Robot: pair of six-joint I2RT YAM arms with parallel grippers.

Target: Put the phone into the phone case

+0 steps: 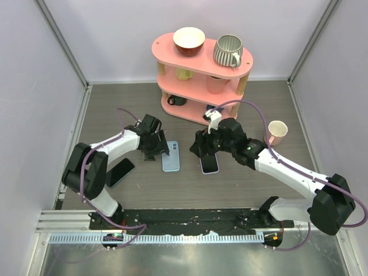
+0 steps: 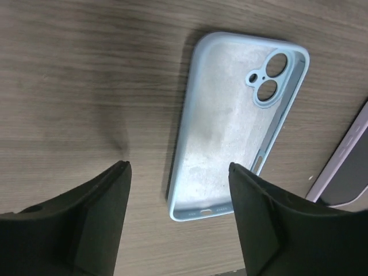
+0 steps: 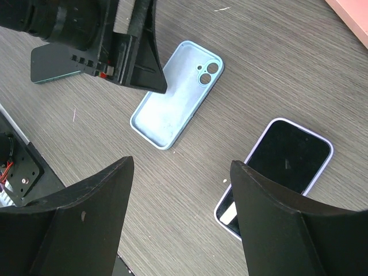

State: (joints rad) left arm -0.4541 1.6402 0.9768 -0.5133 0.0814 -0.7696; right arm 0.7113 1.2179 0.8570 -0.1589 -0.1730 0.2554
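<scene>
Two units, left pincer and right pincer, hang released, gripping nothing. We see the light-blue phone case hollow-up on the table, the lilac-edged phone face-up near it, apart.

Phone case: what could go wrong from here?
1. The phone lies flat, screen up; the open right hand may slip on its thin edges.
2. The phone case lies loose, cavity up; it could slide unless the open left hand steadies it.
3. Both hands sit close together; they might collide.
</scene>
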